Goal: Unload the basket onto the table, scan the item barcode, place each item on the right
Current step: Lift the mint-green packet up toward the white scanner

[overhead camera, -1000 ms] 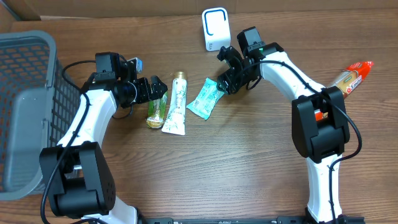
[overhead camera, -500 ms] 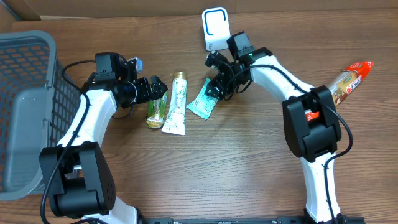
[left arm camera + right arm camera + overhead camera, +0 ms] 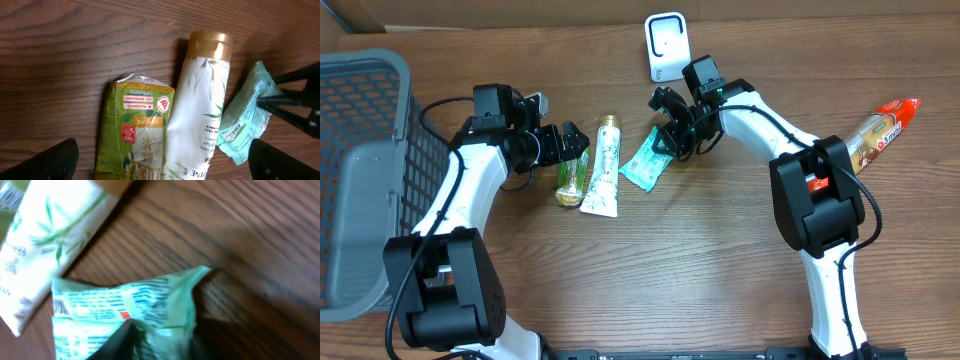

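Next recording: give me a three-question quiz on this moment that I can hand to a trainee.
1. True or false: the left gripper has its jaws open and holds nothing.
2. Which item have the right gripper's jaws closed on? A the white tube; B the teal packet; C the green tea pack.
3. In a few words: what is the upright white device beyond the right gripper, at the far side of the scene?
Key: 1 true; 2 B; 3 the scanner.
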Robot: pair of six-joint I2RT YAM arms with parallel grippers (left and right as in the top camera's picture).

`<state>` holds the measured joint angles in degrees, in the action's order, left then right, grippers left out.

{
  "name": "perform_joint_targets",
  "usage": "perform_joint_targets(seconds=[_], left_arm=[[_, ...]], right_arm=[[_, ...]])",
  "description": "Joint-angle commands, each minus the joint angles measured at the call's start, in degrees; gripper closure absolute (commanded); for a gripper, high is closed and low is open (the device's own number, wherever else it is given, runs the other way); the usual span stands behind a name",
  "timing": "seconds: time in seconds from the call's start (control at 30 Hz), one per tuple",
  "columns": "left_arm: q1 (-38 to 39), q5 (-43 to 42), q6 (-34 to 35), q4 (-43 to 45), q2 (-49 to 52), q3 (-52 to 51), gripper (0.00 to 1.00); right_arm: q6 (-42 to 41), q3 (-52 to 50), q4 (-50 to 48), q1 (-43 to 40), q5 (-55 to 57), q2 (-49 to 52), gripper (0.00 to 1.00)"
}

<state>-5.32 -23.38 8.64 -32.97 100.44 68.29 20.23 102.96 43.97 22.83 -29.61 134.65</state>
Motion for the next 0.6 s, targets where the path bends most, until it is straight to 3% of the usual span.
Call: perform_joint_targets(seconds=[0.0, 0.1, 0.4, 0.57], left_arm=[[-0.3, 0.0, -0.5, 0.0, 0.0, 0.7, 0.00], [-0.3, 0.0, -0.5, 0.0, 0.0, 0.7, 0.00], [-0.3, 0.0, -0.5, 0.0, 0.0, 0.7, 0.00], [-0.3, 0.0, -0.5, 0.0, 0.0, 0.7, 0.00]], right_arm=[[-4.4, -0.5, 1.8, 0.0, 1.5, 2.4, 0.85], [-8.9, -0.5, 3.6, 0.0, 0.9, 2.3, 0.96], [-10.4, 3.8, 10.4, -8.4, -23.0, -1.3, 0.96], [-13.0, 3.9, 10.7, -15.8, -22.5, -9.7, 0.96]])
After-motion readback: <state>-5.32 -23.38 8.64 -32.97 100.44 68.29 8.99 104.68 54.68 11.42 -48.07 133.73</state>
